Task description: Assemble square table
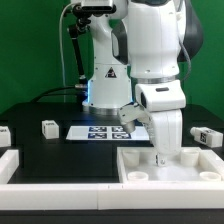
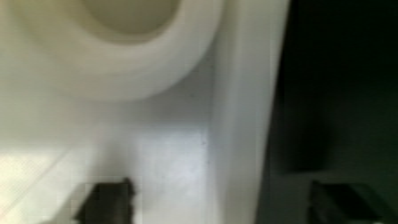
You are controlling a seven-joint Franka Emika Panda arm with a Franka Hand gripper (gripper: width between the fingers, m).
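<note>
Seemingly at the top-placing step, the gripper (image 1: 161,156) reached down into the square top (image 1: 196,172), its hold unclear to me; careful alignment would be needed next.

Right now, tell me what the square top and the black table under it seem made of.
Square top: probably moulded plastic, white, smooth satin; uniform colour, rounded raised rim. Table: matte black, no glare; cloth or coated board, I cannot tell.

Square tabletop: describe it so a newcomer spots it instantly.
Follow the white robot arm down to the black table's front, on the exterior view's right. The square tabletop lies under its jaws: white with a raised rim, unlike the flat, tag-printed marker board behind.
</note>
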